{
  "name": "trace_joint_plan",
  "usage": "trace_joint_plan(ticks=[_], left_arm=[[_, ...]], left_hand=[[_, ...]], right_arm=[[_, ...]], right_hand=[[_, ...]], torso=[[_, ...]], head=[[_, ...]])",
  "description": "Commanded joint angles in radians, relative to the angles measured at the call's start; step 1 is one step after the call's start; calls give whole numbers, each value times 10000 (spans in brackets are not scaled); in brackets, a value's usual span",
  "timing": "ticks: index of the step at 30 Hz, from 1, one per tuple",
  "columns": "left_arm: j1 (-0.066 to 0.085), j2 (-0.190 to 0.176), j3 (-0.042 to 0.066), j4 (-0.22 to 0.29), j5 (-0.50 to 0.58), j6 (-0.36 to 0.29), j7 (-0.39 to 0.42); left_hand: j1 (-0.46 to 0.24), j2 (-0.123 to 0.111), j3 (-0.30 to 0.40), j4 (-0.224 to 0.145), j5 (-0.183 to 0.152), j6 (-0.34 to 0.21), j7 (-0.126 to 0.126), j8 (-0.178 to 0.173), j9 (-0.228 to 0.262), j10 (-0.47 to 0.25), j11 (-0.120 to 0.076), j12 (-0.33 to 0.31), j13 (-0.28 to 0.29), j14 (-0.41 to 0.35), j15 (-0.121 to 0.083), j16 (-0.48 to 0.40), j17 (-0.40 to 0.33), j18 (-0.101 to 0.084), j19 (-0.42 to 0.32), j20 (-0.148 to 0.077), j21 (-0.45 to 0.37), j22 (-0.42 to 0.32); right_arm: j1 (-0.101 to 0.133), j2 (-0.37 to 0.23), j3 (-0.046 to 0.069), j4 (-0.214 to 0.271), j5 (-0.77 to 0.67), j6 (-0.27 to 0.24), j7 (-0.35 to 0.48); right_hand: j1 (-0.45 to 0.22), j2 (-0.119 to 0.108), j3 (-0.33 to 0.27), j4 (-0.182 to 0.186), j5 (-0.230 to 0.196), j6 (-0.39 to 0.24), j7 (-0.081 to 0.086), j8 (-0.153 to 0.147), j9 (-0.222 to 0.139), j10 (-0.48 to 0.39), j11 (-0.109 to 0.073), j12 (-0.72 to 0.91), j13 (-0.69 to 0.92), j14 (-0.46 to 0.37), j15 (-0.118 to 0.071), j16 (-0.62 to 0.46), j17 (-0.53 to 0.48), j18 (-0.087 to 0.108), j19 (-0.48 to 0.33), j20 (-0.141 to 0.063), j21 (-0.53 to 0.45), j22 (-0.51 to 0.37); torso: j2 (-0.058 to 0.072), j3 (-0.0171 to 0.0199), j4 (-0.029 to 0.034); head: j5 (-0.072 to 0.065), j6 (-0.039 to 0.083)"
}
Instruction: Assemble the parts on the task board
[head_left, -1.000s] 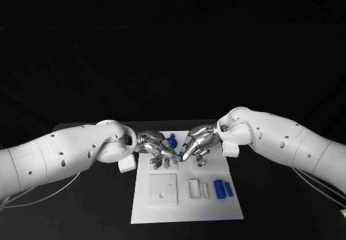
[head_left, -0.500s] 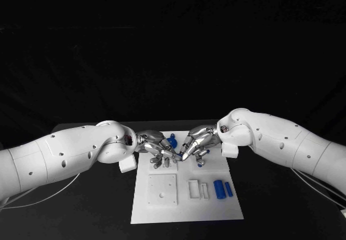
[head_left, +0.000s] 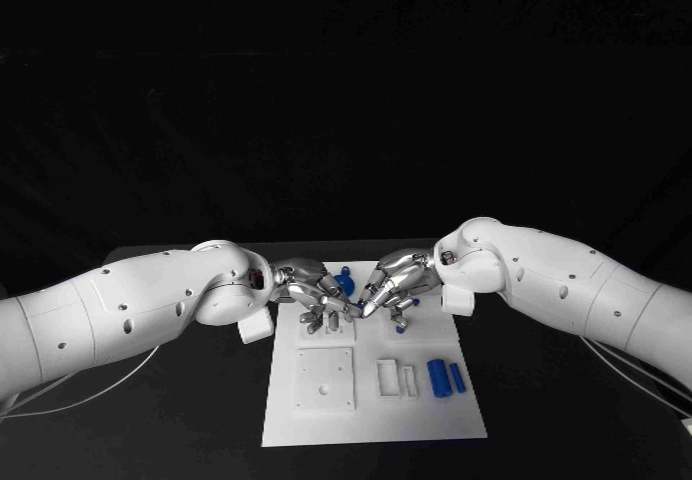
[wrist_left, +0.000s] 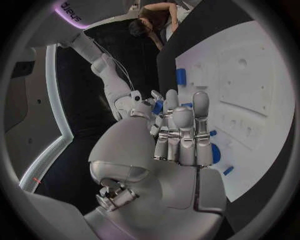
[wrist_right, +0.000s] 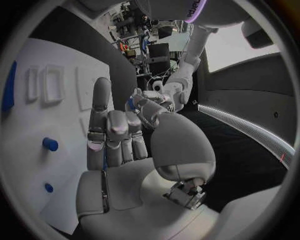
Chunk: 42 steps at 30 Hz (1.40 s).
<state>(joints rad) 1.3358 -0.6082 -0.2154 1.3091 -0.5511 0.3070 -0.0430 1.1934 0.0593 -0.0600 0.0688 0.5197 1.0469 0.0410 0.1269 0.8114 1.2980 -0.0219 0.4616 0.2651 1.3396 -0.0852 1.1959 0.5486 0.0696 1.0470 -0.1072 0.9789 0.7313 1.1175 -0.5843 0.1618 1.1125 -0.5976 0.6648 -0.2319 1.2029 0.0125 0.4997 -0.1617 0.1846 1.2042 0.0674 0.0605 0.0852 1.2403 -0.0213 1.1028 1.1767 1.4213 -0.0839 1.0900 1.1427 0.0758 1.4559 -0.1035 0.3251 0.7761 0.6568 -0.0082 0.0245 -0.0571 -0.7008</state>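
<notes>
The white task board (head_left: 372, 425) lies in the middle of the table. My left hand (head_left: 317, 297) and right hand (head_left: 389, 290) hang close together over its far end, fingers pointing down at it. A blue part (head_left: 346, 286) stands between them; I cannot tell whether either hand touches it. In the left wrist view my left hand (wrist_left: 181, 135) has straight fingers side by side, nothing in its palm, and a round blue part (wrist_left: 215, 153) lies beside them. In the right wrist view my right hand (wrist_right: 109, 132) is half curled and holds a small blue part at its fingertips, with two blue pegs (wrist_right: 50, 144) near it.
Two blue cylinders (head_left: 446, 379) lie side by side at the board's right. To their left are two narrow white slots (head_left: 395, 379) and a square white plate (head_left: 326, 378). Black table surrounds the board.
Both hands have moved down a little toward the board. The parts on the board have not moved.
</notes>
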Motion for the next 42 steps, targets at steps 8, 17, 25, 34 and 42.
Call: trace_joint_plan(ticks=[8, 17, 25, 34, 42], left_arm=[[-7, 70, 22, 32, 211, -195, 123], [-38, 78, 22, 32, 205, -315, 82], [-48, 79, 22, 13, 207, -333, 90], [-50, 79, 22, -8, 207, -401, 70], [-52, 101, 21, -22, 204, -337, 21]], left_hand=[[-187, -98, -182, 362, -205, -57, -5, 21, -56, -70, 0, -10, 0, -86, 3, 78, -39, -19, -14, 42, -14, 27], [-35, -119, -234, 506, -18, -105, 2, 63, -73, -135, 10, 19, 6, -89, 10, 152, -47, -12, 1, 48, -16, 61], [15, -87, -198, 506, -4, -116, -3, 75, -75, -146, 8, 33, 9, -106, 12, 179, -46, -9, -11, 52, -13, 79], [195, 63, -34, 379, 35, -119, -21, 92, -76, -139, -1, 34, -1, -109, 6, 200, -51, -12, -18, 47, -11, 96], [280, 129, 139, 125, 63, -119, -37, 122, -77, -121, -6, 3, -38, -118, 3, 232, -59, -22, -34, 42, -13, 126]], right_arm=[[-39, 66, -10, -17, 88, -19, 182], [-71, 131, -40, -88, 122, 94, 165], [-92, 167, -50, -126, 132, 134, 158], [-106, 180, -54, -122, 133, 189, 147], [-125, 187, -55, -105, 138, 177, 156]], right_hand=[[-33, 25, 90, -6, 36, 182, -41, 36, 7, 2, -40, 14, 4, -62, 5, 34, 12, 126, 56, 11, -59, 33], [-33, 25, 90, -6, 36, 182, -41, 36, 7, 2, -40, 14, 4, -62, 5, 34, 12, 126, 56, 11, -59, 33], [-33, 25, 90, -6, 36, 182, -41, 36, 7, 2, -40, 14, 4, -62, 5, 34, 12, 126, 56, 11, -59, 33], [-29, 27, 96, -19, 34, 183, -41, 36, 9, 1, -38, 13, 16, -68, 7, 31, 31, 126, 60, 13, -101, 85], [-22, 38, 96, -25, 9, 175, -37, 35, 10, -12, -36, 0, 14, -77, 10, 22, 35, 131, 59, 16, -126, 114]], torso=[[5, 0, 0], [4, 0, -2], [4, 1, 3], [2, 6, -4], [5, 8, -4]], head=[[-22, -26], [-42, -38], [-42, -56], [-24, -74], [-23, -88]])
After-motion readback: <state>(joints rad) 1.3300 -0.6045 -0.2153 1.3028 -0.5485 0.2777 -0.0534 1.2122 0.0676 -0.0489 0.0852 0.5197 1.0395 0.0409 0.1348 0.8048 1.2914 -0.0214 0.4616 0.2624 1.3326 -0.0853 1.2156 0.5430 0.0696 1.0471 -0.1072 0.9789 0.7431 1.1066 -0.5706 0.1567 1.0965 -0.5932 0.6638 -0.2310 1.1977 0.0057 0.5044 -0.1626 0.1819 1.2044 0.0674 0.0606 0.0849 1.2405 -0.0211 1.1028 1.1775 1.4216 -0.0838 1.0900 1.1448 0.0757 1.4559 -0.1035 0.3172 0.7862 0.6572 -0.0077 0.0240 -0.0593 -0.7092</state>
